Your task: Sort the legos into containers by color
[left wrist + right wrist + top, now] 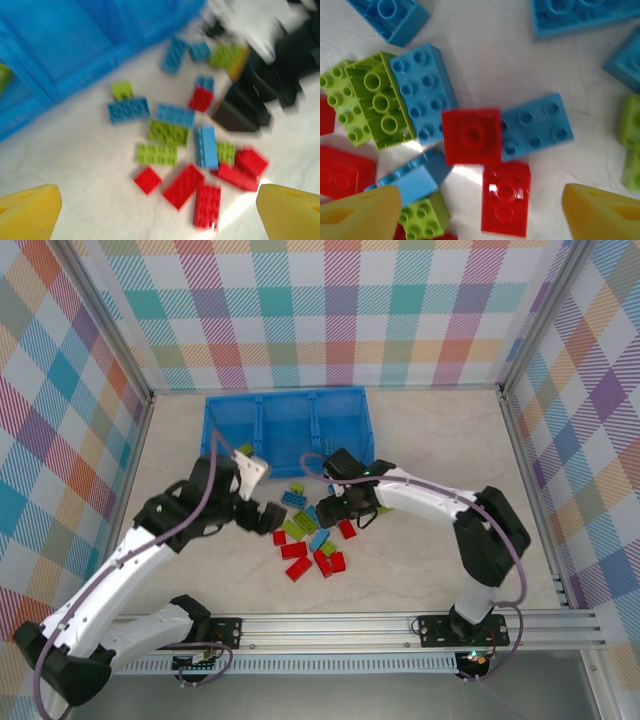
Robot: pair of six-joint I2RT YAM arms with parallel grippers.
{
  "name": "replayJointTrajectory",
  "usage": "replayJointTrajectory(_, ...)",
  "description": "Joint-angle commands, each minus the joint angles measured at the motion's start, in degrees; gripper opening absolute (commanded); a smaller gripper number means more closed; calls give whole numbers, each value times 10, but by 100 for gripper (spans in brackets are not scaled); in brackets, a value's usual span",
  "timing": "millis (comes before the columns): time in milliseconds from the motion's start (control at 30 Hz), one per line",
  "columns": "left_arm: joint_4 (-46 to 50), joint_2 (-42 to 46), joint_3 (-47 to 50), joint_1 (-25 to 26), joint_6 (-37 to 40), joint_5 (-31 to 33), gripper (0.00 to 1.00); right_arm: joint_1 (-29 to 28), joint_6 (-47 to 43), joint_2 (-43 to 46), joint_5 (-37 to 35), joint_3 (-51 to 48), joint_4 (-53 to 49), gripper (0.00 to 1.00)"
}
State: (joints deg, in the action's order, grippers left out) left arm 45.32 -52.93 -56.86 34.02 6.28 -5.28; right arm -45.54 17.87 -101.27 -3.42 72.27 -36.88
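Observation:
The legos (312, 538), red, lime green and light blue, lie in a loose pile on the table in front of the blue tray with the containers (285, 393). My left gripper (256, 492) hangs at the pile's left side, open, with bare table between its yellow fingertips (30, 212); red bricks (182, 185) lie just ahead of it. A lime piece (3, 75) shows inside the tray. My right gripper (350, 508) is low over the pile, open. A red brick (505, 197) lies between its fingertips (600, 212), touching neither, and a red square brick (471, 136) sits just beyond.
Checked walls enclose the table on three sides. The right arm's black wrist (250, 100) stands over the far side of the pile. Bare table lies to the right of the pile and near the front rail (400, 625).

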Motion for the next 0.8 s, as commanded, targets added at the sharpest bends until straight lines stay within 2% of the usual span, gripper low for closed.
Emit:
replayJointTrajectory(0, -29, 83, 48, 10, 81, -59, 100, -3, -33, -35, -5, 36, 0, 73)
replayJointTrajectory(133, -63, 147, 81, 10, 92, -104, 100, -3, -32, -67, 20, 50, 10, 54)
replayJointTrajectory(433, -80, 142, 93, 10, 96, -86, 100, -4, -25, -74, 3, 60, 8, 29)
replayJointTrajectory(567, -86, 149, 103, 10, 98, -68, 100, -3, -18, -23, 19, 64, 48, 28)
replayJointTrajectory(667, -121, 150, 129, 3, 63, 27, 100, -1, -12, -15, 29, 101, 97, 29)
replayJointTrajectory(767, -122, 124, 120, -12, 33, 85, 100, 1, -9, -67, 8, 198, 90, 31)
